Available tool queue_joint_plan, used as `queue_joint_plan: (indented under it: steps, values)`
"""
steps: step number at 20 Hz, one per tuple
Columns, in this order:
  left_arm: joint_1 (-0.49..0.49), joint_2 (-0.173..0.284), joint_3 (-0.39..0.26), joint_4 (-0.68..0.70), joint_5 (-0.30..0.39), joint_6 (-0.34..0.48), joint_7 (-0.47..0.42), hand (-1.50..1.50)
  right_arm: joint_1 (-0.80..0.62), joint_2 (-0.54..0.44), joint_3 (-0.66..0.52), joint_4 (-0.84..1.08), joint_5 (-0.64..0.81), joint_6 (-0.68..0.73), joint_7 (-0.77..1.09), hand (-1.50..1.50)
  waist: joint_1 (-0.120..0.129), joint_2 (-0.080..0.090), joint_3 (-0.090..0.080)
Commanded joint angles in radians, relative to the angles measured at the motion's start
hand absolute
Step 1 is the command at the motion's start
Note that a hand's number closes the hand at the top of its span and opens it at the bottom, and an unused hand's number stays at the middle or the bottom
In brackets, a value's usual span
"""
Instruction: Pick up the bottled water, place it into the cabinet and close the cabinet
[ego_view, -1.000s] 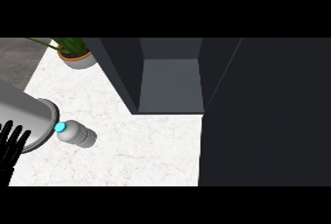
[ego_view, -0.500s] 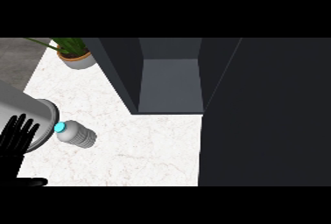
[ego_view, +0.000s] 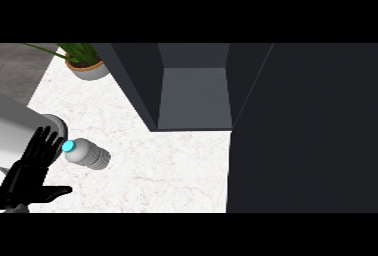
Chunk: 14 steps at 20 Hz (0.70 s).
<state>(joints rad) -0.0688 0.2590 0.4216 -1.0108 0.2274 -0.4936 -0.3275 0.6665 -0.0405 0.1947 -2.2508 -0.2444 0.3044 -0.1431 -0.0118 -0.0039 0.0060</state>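
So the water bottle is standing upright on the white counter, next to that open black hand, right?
Yes. The head view shows the water bottle standing upright, its blue cap on top. It is on the white counter, next to the open black left hand.

White marble counter (ego_view: 170, 165), bottled water (ego_view: 87, 155) standing, potted plant (ego_view: 85, 62)

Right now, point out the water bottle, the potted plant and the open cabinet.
water bottle (ego_view: 90, 156): head view, on its ribbed body.
potted plant (ego_view: 91, 70): head view, on the pot's side.
cabinet (ego_view: 193, 100): head view, on its inner floor.
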Motion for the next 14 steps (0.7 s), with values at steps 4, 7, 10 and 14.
queue_joint_plan:
  steps: [4, 7, 10, 14]
  values:
    - [-0.106, 0.03, 0.015, 0.325, -0.038, -0.022, -0.121, -1.5, 0.019, -0.026, -0.017, -0.016, -0.03, 0.022, 0.005, -1.5, -0.009, 0.007, -0.008]
    - [-0.135, 0.044, 0.011, 0.379, -0.019, -0.076, -0.123, -1.5, 0.025, -0.016, -0.002, 0.01, -0.002, 0.025, -0.027, -1.5, -0.005, 0.006, -0.007]
    - [-0.167, 0.036, -0.001, 0.492, -0.084, -0.038, -0.248, -1.5, 0.04, 0.0, 0.044, -0.052, 0.015, -0.011, 0.028, -1.5, -0.013, 0.009, -0.009]
    - [-0.269, 0.07, -0.013, 0.642, -0.108, -0.063, -0.311, -1.5, -0.042, -0.029, -0.053, 0.013, -0.052, 0.007, 0.025, -1.5, -0.005, 0.008, -0.008]
